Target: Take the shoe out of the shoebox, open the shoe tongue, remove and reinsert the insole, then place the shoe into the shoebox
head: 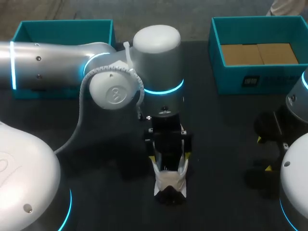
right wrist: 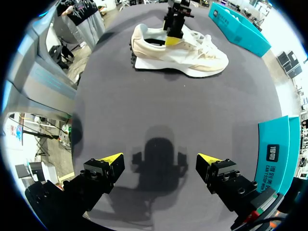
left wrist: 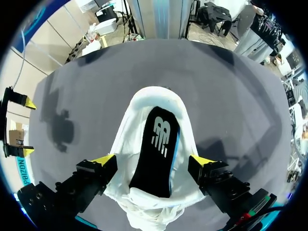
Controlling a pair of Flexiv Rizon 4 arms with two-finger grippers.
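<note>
Left gripper (left wrist: 153, 160) straddles the shoe (left wrist: 139, 120), fingers wide, insole (left wrist: 156, 149) apparently seated; right gripper (right wrist: 159, 158) hangs open. Next: likely a firm lifting grasp.

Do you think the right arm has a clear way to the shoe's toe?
Probably yes: bare table lies between the right gripper and the shoe; the left gripper sits over its opening.

Your head view is dim: the tabletop (head: 96, 163) reads almost black, and the cyan light rings on the left arm (head: 57, 62) glow against it. The pale shoe (head: 169, 179) looks soft there, its detail washed out. Both wrist views are brighter and lit from overhead. The right hand (right wrist: 160, 159) throws a crisp shadow on the tabletop just ahead of it. Fisheye bending grows strong toward the rims.
</note>
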